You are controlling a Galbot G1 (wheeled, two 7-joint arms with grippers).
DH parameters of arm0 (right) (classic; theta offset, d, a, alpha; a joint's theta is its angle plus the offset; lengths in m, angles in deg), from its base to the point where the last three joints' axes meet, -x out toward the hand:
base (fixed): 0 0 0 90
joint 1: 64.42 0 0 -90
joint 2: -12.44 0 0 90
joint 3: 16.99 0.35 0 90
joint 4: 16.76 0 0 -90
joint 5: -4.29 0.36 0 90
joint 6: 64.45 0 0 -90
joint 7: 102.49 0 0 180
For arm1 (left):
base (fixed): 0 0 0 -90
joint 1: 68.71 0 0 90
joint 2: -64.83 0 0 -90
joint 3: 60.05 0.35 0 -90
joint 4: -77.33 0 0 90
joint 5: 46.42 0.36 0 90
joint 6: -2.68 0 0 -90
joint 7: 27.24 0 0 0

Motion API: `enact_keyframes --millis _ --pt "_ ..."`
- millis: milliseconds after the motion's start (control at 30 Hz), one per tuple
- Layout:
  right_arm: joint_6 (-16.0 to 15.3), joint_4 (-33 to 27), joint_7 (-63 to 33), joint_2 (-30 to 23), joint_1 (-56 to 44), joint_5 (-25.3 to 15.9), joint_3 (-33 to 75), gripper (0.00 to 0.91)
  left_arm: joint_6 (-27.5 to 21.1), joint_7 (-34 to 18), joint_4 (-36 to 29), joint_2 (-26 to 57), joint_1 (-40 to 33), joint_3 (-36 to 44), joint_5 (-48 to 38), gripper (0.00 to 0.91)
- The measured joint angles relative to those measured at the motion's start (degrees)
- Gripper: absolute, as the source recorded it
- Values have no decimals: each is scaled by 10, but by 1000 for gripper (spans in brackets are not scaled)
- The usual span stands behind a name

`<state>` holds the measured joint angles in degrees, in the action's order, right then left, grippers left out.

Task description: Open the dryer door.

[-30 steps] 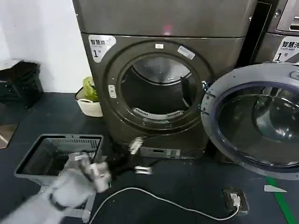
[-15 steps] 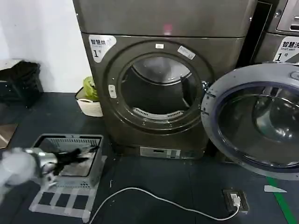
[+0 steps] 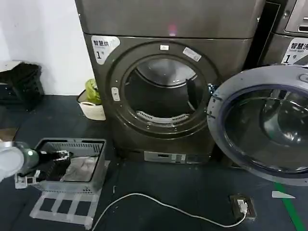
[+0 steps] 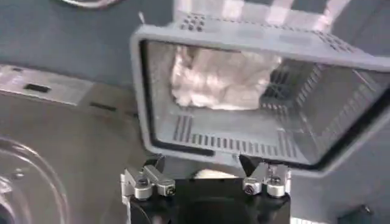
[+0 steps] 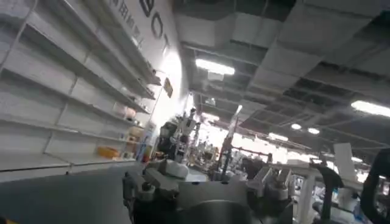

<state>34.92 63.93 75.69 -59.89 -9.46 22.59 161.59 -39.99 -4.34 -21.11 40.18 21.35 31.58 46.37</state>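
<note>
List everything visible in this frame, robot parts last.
Dryer: one, grey-brown, centre, drum exposed.
Dryer door: one, grey inner face, swung fully open at right.
Second machine: one, grey, cut off at far right.
Basket: one, grey, on floor at left, pale cloth inside.
White tub: one, beside the dryer, green item inside.
Cable: one, white, across the floor.
Left pincer: open, over the basket.
Right pincer: pointing at the ceiling.

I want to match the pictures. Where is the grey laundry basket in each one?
Head view: grey laundry basket at lower left, on the floor, before the dryer.
Left wrist view: it spans the upper middle, beyond the left gripper.
Right wrist view: not there.
Shared landmark: white cloth inside the basket.
</note>
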Motion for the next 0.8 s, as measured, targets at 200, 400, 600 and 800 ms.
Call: enact_keyframes --millis 200,400,600,800 --pt "3 -1 0 0 2 0 -4 907 -1 1 47 -22 -61 50 53 907" --pt "14 -2 3 -3 6 -5 -13 907 -1 15 132 -55 -133 83 80 907" --pt "21 -5 6 -5 6 -6 -17 907 -1 21 241 -96 -218 114 55 907" --pt "30 -6 14 -5 5 -9 -13 907 -1 17 328 -121 -279 135 67 907"
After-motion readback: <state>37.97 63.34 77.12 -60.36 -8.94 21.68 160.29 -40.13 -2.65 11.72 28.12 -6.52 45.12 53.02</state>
